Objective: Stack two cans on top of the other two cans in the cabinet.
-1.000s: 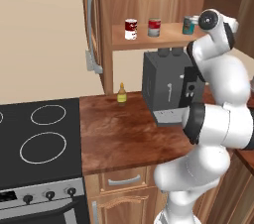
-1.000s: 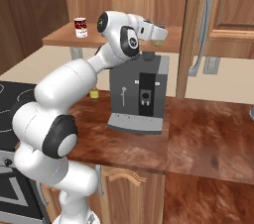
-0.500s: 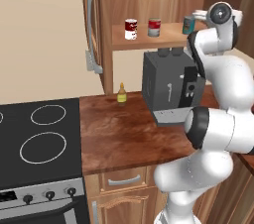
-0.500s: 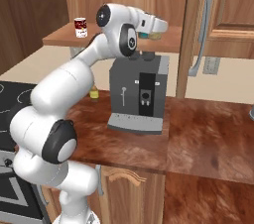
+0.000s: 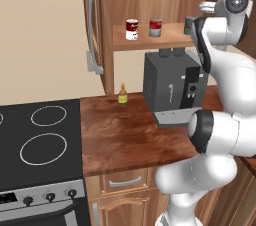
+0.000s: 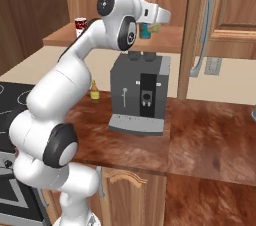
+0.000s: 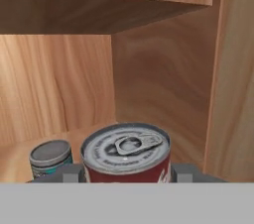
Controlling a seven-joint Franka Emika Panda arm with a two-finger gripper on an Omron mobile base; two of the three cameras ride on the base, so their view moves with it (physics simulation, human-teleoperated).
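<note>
Wooden cabinet (image 7: 163,69) interior: gripper (image 7: 126,172) around red can (image 7: 126,156) beside teal can (image 7: 49,157); risks toppling if gripped off-centre.

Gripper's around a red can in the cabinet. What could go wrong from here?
1. The gripper has its tips on either side of the red can. Whether they clamp it is unclear, so it may slip or tip.
2. The teal can stands close by, so a sideways swing could knock it over.
</note>
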